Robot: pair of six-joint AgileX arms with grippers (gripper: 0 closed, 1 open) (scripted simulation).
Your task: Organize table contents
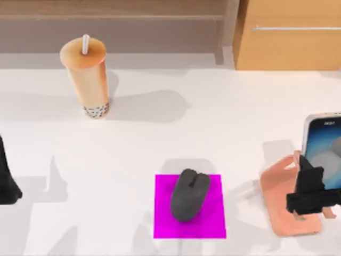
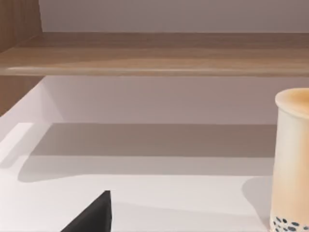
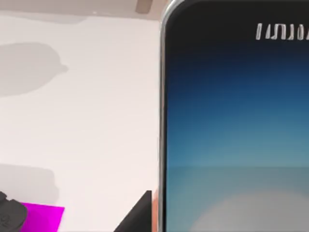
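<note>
You're seeing the mouse [image 1: 189,194] sitting on the mat [image 1: 213,223] near the table's [image 1: 160,138] front, cup [image 1: 88,80] standing back left. Your right gripper [image 1: 314,200] is clamping the phone [image 1: 325,146] over the stand [image 1: 282,205]; left arm [image 1: 6,178] is idling at the left edge, jaws can't tell.
</note>
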